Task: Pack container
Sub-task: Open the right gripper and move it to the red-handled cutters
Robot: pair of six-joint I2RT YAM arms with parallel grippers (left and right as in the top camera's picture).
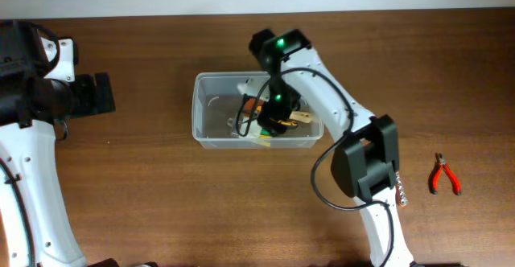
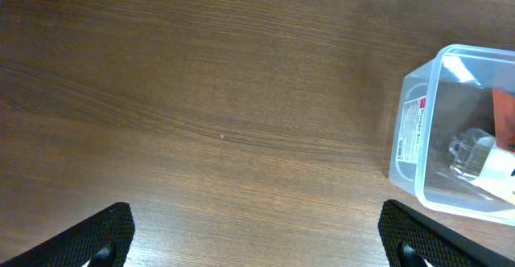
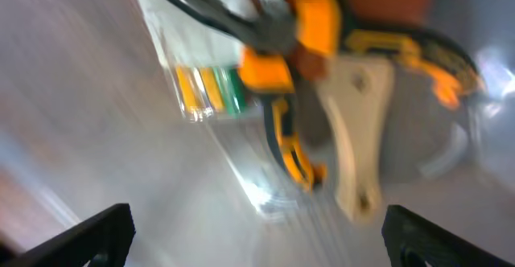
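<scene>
The clear plastic container (image 1: 211, 121) sits at the table's middle; its left end also shows in the left wrist view (image 2: 426, 130). Inside lie yellow-and-black pliers (image 3: 298, 74), a beige tool (image 3: 358, 130) and a small clear pack of yellow-green pieces (image 3: 205, 90). My right gripper (image 3: 253, 235) is open and empty, hovering inside the container over these tools; the view is blurred. In the overhead view the right gripper (image 1: 273, 114) is above the container's right half. My left gripper (image 2: 257, 239) is open and empty over bare table left of the container.
Red-handled pliers (image 1: 443, 174) lie on the table at the far right. A small row of metal bits (image 1: 400, 193) lies beside the right arm's base. The left arm (image 1: 48, 90) stands at the far left.
</scene>
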